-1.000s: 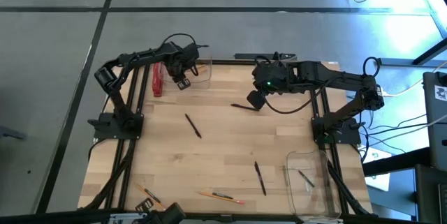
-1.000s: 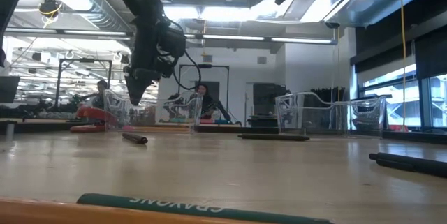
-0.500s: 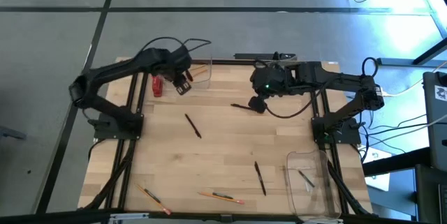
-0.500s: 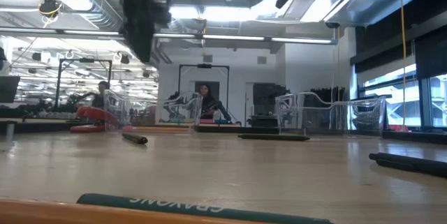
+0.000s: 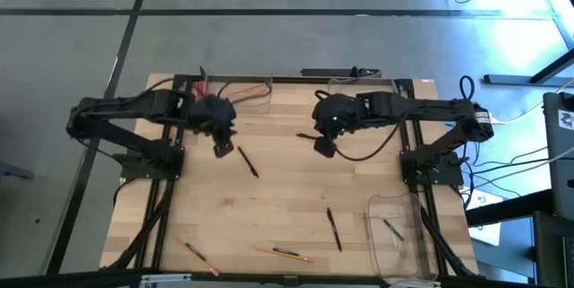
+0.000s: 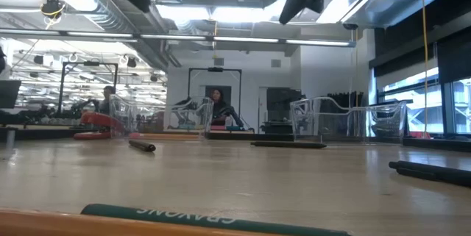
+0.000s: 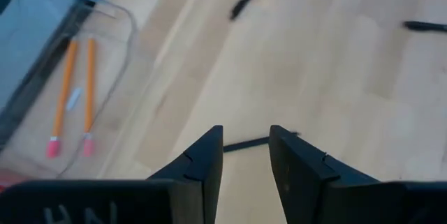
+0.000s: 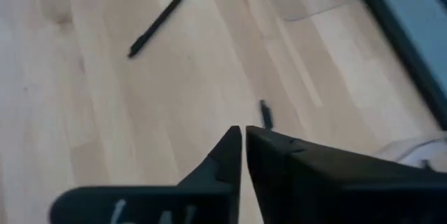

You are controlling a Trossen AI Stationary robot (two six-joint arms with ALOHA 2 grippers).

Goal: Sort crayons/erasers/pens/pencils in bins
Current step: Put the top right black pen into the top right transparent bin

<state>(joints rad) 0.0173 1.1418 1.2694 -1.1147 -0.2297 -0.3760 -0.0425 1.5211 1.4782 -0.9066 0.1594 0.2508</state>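
Observation:
Black pens lie flat on the wooden table: one [image 5: 247, 161] near the middle, one [image 5: 334, 229] toward the near right, one [image 5: 306, 135] beside my right gripper. Two orange pencils [image 5: 193, 252] [image 5: 282, 254] lie by the near edge. Two more pencils [image 7: 70, 91] lie in the clear bin [image 5: 257, 91] at the far left. My left gripper [image 5: 222, 147] [image 7: 246, 144] hangs open above the table, just left of the middle pen, which shows below its fingertips [image 7: 241, 143]. My right gripper [image 5: 323, 147] [image 8: 242, 137] hangs shut and holds nothing, just near of the far pen.
A second clear bin [image 5: 360, 82] stands at the far edge right of centre. A third bin [image 5: 401, 231] at the near right holds a slim stick. A red flat thing [image 6: 99, 121] lies at the far left. Bare wood lies between the pens.
My left gripper has swung away from the far-left bin toward the table's middle and near side. It has risen to the top edge of the low view and turned about. My right gripper has sunk a little and tipped. The pens and pencils lie as before.

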